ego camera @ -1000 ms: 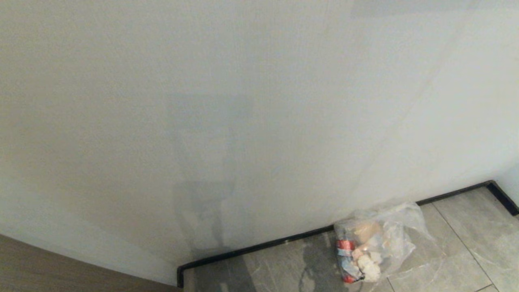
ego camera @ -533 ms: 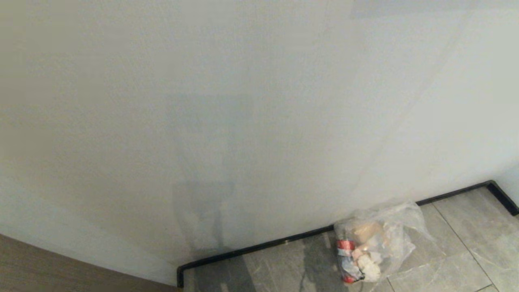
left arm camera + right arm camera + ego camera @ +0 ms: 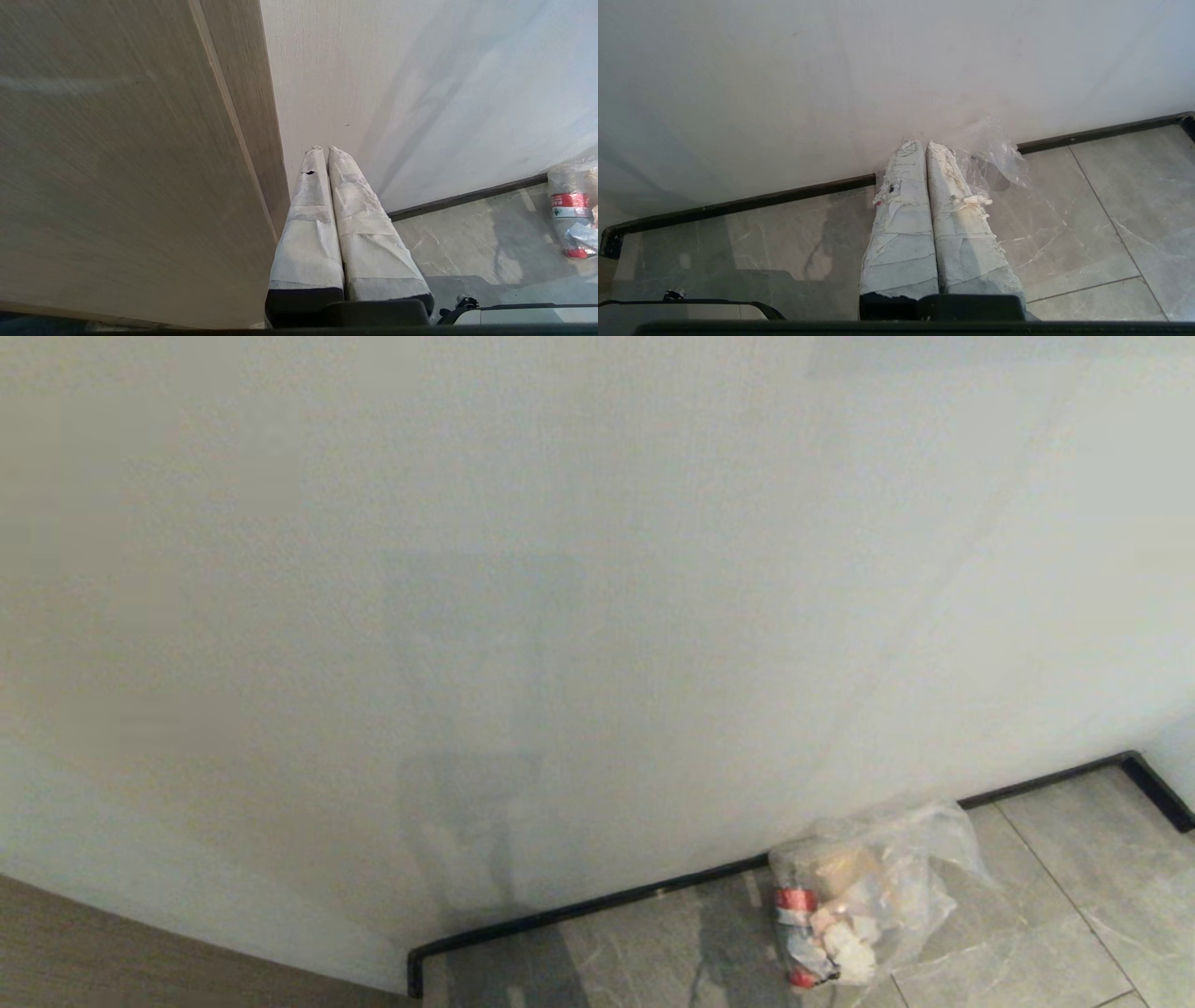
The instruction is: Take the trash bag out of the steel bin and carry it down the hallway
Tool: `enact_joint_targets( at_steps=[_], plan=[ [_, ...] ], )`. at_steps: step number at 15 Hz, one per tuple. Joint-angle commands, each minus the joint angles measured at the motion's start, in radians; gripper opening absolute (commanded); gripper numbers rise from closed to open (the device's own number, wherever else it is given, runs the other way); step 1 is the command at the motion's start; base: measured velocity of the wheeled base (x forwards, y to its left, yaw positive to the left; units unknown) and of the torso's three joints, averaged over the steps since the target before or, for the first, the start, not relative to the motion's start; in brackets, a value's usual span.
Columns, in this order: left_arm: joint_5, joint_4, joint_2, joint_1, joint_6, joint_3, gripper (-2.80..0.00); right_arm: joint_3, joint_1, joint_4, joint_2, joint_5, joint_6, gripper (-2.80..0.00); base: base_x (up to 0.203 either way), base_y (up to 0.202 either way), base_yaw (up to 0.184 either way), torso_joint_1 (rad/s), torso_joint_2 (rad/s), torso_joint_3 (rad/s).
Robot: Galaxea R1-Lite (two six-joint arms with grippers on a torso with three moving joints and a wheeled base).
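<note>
Left pincer (image 3: 325,150) closed before white wall (image 3: 420,93), trash bag (image 3: 572,210) aside.

A plain white wall (image 3: 597,569) fills most of the head view. A dark baseboard (image 3: 579,907) edges grey marble-look floor tiles (image 3: 1046,859) at lower right; a wood-grain panel (image 3: 84,952) sits lower left.

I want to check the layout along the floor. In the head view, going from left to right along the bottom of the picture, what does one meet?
Brown wood-look panel → end of the dark baseboard → grey marble-look floor tiles → the trash bag on the floor by the white wall → more tiles to the right.
</note>
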Motion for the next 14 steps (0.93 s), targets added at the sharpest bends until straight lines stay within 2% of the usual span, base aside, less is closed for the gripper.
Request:
enact_joint_targets(
  at_steps=[1,5,14],
  plan=[
    [0.000,0.000,0.000,0.000,0.002,0.000,-2.80,0.002,0.000,0.000,0.002,0.000,0.000,-2.80,0.000,0.000,0.000,0.000,0.00,0.000],
    [0.002,0.000,0.000,0.000,-0.003,0.000,-2.80,0.002,0.000,0.000,0.002,0.000,0.000,-2.80,0.000,0.000,0.000,0.001,0.00,0.092],
    [0.002,-0.001,0.000,0.000,-0.004,0.000,-2.80,0.002,0.000,0.000,0.002,-0.001,0.000,-2.80,0.000,0.000,0.000,0.003,0.00,0.200]
  ],
)
